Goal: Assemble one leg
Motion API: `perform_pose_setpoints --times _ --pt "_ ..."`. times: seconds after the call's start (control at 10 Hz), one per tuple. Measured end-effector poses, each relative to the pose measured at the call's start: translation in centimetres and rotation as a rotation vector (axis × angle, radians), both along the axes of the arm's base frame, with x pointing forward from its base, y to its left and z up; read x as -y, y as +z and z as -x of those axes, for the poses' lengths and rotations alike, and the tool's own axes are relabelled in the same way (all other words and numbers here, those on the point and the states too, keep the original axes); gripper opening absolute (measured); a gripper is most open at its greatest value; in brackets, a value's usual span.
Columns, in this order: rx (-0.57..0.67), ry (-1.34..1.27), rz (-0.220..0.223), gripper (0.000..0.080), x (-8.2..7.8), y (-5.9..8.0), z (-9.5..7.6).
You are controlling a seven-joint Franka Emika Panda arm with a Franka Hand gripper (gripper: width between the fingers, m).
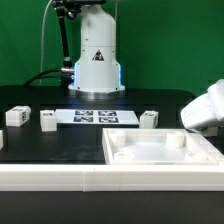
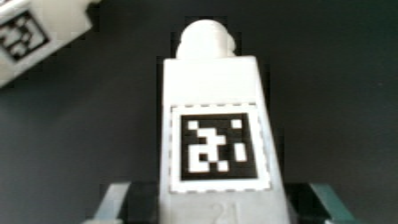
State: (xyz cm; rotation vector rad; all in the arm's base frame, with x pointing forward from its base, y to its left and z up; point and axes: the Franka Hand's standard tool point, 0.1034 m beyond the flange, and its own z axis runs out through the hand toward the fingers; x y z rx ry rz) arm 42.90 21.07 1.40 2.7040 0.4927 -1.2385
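Pinching one leg (image 2: 217,130) by its sides over the dark table (image 2: 71,140), the gripper (image 2: 221,203) has pickup done; seating it in the tabletop (image 1: 160,150) apparently remains.

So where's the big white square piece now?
The tabletop lies in front, on the exterior view's right, just before the marker board and a loose leg.

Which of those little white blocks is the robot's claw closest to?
The leg between the fingers of the gripper, shown in the wrist view. The other legs lie on the table, away from it.
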Motion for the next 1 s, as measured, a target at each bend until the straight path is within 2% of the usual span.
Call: perform_pose_setpoints --times 0.1,0.2,0.3,0.5,0.6,0.7,0.8,0.9,1.0 --pt "0.007 0.006 -0.016 0.0290 0.7 1.6 -0.2" --pt "-0.007 0.018 -0.033 0.0291 1.7 4.0 -0.7" --pt "-0.017 0.017 -0.032 0.0291 2.4 5.9 -1.1" --pt "0.019 0.021 -0.028 0.0291 2.8 8.8 -2.2" --pt "0.035 0.019 -0.037 0.0291 2.6 8.3 -2.4" --pt "0.131 0.011 -0.074 0.0291 2.1 7.6 -3.7" --pt "0.217 0.007 -0.103 0.0291 2.3 7.9 -4.1" --pt "0.303 0.021 -0.172 0.0291 3.3 7.7 -4.8" --pt "0.347 0.026 -0.201 0.0291 4.4 8.2 -5.9"
